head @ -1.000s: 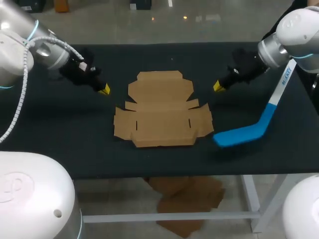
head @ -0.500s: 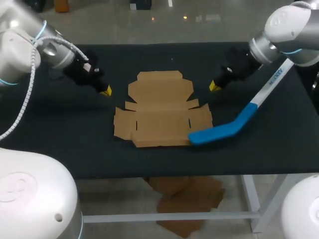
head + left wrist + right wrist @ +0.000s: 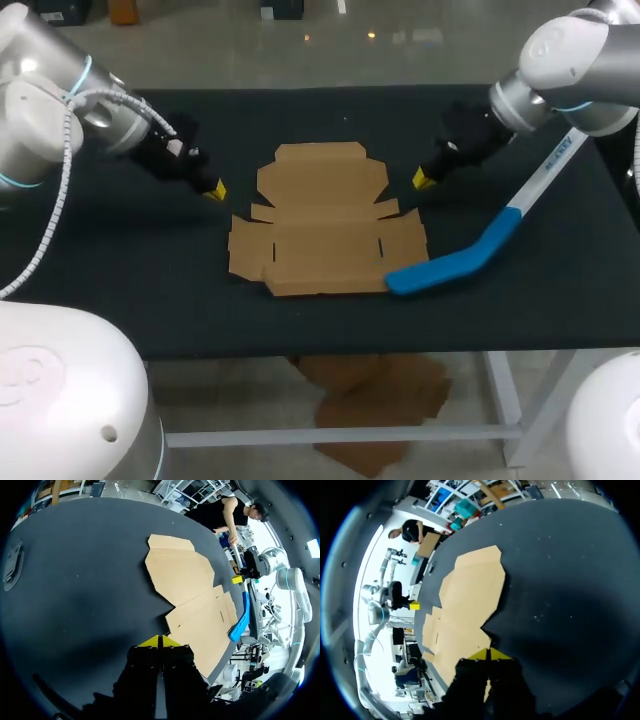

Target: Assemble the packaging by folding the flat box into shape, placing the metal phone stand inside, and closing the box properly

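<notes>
the job is at its very start: the flat box [image 3: 325,225] lies unfolded in the middle of the black table [image 3: 120,270], no flap raised, so the step in hand looks to be the approach before the first fold. the left gripper [image 3: 212,190] hangs just off the box's left shoulder and the right gripper [image 3: 423,179] just off its right shoulder. neither touches the card, and in both wrist views the yellow tips are pressed together with nothing between them. next, i'd judge, the fingers must part or slide under an edge to lift a side panel along its crease while the other arm pins the base. count: one box, two grippers, and one blue-bladed stick [image 3: 450,268], its blade resting against the box's near right corner and its white handle running off the table's right side. a metal phone stand also lies on the table, at the far left of the left wrist view.
</notes>
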{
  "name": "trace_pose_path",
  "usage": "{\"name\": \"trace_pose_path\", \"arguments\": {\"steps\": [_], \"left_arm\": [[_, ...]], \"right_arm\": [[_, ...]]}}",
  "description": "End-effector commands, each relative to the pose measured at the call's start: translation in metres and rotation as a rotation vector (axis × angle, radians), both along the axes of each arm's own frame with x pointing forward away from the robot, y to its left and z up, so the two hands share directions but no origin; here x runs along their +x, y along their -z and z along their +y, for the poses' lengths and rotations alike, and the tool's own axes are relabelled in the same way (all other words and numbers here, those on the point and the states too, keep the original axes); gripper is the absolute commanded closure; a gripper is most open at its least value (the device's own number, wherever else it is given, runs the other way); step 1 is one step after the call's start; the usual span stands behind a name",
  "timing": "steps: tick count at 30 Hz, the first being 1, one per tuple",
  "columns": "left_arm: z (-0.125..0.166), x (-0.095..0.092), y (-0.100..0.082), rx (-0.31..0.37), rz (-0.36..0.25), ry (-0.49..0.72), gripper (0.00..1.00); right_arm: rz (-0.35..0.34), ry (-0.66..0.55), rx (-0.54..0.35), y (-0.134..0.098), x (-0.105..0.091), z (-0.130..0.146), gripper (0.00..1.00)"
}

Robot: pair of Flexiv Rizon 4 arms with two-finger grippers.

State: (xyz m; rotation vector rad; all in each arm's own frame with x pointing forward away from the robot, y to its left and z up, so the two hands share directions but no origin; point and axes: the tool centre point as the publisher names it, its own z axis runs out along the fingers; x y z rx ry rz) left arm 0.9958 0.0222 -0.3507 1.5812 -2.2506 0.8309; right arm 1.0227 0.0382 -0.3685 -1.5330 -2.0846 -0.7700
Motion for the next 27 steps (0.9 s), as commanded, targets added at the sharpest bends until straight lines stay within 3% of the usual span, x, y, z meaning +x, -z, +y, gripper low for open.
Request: {"name": "trace_pose_path", "arguments": {"steps": [1,27], "left_arm": [[-0.004,-0.005,0.005,0.009,-0.022,-0.004,1.00],[-0.026,0.010,0.031,0.049,-0.025,-0.008,1.00]], "right_arm": [[0.004,-0.012,0.010,0.003,0.004,-0.001,1.00],[0.001,0.007,0.007,0.020,0.003,-0.001,1.00]]}}
